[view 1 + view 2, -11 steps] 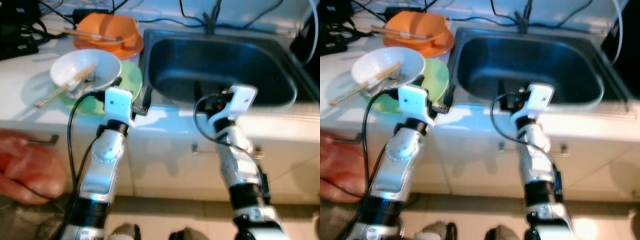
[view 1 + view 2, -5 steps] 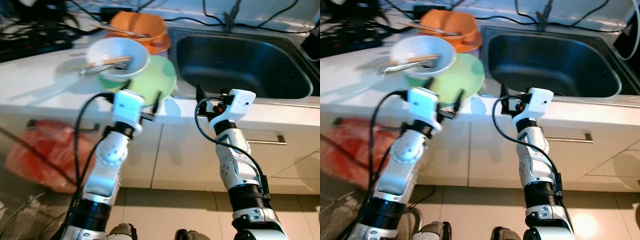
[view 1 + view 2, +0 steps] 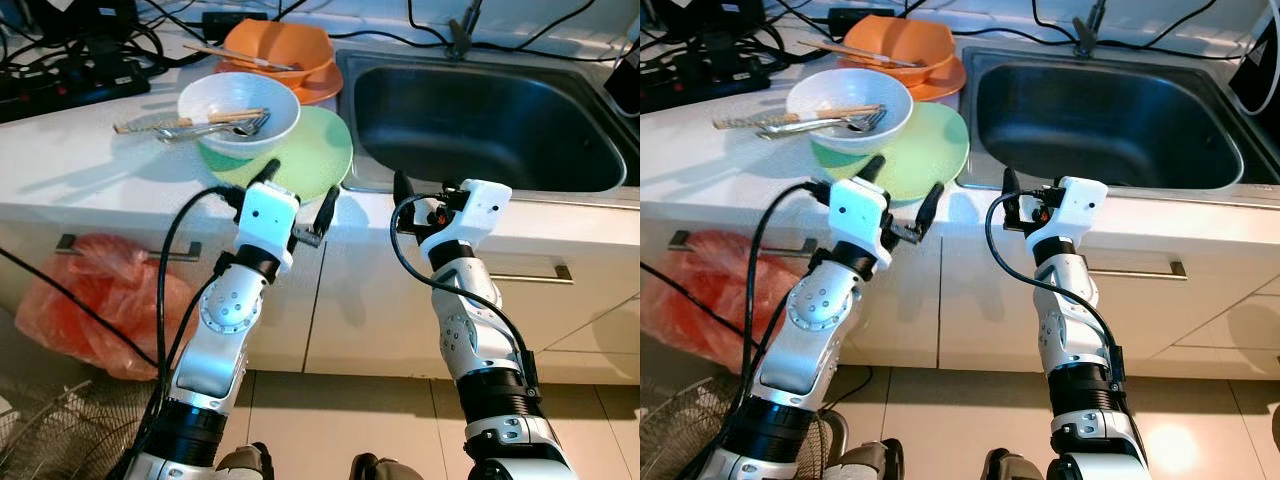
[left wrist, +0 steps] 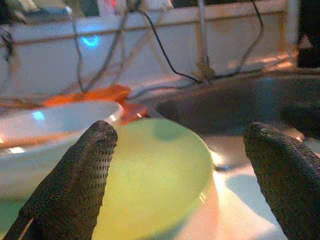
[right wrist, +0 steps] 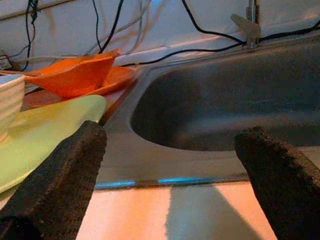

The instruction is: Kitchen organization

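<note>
A green plate point(image 3: 305, 155) lies on the white counter by the sink point(image 3: 480, 120). On its far side stands a white bowl point(image 3: 238, 108) holding chopsticks and cutlery. Behind it, an orange bowl point(image 3: 278, 45) sits on an orange plate. My left gripper point(image 3: 296, 190) hovers open at the counter's front edge, just before the green plate point(image 4: 155, 170), with nothing between its fingers point(image 4: 75, 175). My right gripper point(image 3: 418, 200) is open too, at the front rim of the sink point(image 5: 225, 105), holding nothing.
A power strip with tangled cables point(image 3: 70, 80) lies at the back left of the counter. The faucet point(image 3: 462, 30) stands behind the sink. A red plastic bag point(image 3: 90, 300) hangs under the counter at the left. A wire basket point(image 3: 45, 440) is on the floor.
The whole picture has shifted and sharpened as the camera moved. Both grippers stay raised and open at the counter's edge. The left one now sits in front of the green plate.
</note>
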Controlling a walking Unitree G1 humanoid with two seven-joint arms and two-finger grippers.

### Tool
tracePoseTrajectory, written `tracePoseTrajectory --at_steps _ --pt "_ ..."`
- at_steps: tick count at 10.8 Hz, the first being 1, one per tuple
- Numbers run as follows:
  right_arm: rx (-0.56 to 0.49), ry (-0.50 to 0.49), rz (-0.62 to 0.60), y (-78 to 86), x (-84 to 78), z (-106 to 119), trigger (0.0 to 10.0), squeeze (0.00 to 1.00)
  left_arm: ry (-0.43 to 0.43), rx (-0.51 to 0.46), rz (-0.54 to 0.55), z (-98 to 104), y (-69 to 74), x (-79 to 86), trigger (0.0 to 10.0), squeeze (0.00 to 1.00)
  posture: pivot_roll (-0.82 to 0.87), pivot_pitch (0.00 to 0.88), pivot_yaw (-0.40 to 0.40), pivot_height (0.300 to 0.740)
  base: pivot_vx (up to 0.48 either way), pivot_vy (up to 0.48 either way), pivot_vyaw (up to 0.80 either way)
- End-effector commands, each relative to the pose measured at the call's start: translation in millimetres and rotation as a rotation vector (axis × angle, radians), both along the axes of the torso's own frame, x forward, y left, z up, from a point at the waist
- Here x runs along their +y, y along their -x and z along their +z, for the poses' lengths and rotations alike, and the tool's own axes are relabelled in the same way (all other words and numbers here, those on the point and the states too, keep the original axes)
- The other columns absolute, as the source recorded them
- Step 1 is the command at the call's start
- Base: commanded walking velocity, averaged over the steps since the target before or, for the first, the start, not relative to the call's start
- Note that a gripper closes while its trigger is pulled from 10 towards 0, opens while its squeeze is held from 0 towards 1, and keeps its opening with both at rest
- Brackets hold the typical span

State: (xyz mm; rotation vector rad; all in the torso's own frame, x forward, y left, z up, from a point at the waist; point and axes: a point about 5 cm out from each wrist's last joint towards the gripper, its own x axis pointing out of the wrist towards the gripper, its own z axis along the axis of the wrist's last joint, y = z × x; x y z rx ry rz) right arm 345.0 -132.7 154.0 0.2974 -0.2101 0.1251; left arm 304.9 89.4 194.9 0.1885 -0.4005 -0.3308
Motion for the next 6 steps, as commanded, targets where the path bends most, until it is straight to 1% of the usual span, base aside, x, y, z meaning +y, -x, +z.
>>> tracePoseTrajectory --at_steps 1,2,3,4,5,6 --pt "0.015 -0.001 -0.024 0.3 -6.6 -3.5 10.0 0.00 0.008 -0.109 0.022 22.3 1.9 -1.9 10.0 0.00 0.10 0.139 -0.059 0.740 0.000 0.000 0.00" --pt "0.016 0.000 -0.024 0.0 -6.5 -3.8 10.0 0.00 0.057 -0.215 0.111 44.6 1.7 8.7 10.0 0.00 0.10 0.138 -0.061 0.740 0.000 0.000 0.00" --pt "0.016 -0.001 -0.024 -0.2 -6.3 -3.8 10.0 0.00 0.092 -0.276 0.159 57.4 3.1 18.4 10.0 0.00 0.10 0.139 -0.062 0.740 0.000 0.000 0.00" --pt "0.016 -0.002 -0.024 -0.2 -6.2 -4.0 10.0 0.00 0.149 -0.298 0.176 62.9 6.7 28.3 10.0 0.00 0.10 0.139 -0.064 0.740 0.000 0.000 0.00" --pt "0.016 -0.003 -0.024 0.1 -6.6 -5.4 10.0 0.00 0.226 -0.285 0.207 57.3 14.3 44.2 10.0 0.00 0.11 0.140 -0.064 0.740 0.000 0.000 0.00" --pt "0.015 -0.004 -0.024 0.2 -6.6 -5.5 10.0 0.00 0.239 -0.270 0.234 52.0 16.7 51.4 10.0 0.00 0.11 0.140 -0.065 0.740 0.000 0.000 0.00"
